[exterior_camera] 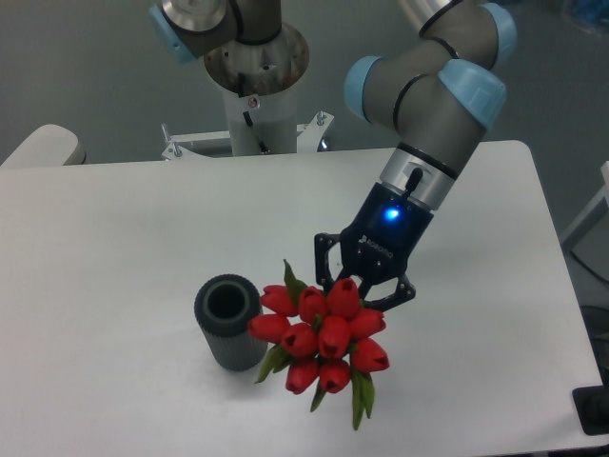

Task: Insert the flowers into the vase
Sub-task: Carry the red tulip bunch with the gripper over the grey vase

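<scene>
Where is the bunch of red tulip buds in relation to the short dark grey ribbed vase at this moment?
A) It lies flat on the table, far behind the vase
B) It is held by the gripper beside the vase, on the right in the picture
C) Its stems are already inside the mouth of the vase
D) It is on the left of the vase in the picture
B: the bunch of red tulip buds hangs in the gripper, just right of the short dark grey ribbed vase, whose round mouth is empty.
</scene>
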`<state>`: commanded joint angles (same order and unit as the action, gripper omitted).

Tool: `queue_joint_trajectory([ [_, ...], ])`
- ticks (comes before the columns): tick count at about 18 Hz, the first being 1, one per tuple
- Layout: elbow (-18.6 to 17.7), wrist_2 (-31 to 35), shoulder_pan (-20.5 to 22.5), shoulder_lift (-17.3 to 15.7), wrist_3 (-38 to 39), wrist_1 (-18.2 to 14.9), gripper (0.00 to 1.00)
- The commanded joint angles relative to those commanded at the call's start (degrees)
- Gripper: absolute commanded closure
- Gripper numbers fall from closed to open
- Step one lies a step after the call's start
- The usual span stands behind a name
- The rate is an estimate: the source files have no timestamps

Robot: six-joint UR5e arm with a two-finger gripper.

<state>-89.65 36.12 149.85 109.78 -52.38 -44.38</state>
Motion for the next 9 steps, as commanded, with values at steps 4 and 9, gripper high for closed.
queue_joint_trajectory([
  [4,0.1,-1.2,0.0,0.0,0.4,0.0,0.78],
  [9,-0.1,-9.2,1.0,-0.1,0.4,0.0,0.78],
])
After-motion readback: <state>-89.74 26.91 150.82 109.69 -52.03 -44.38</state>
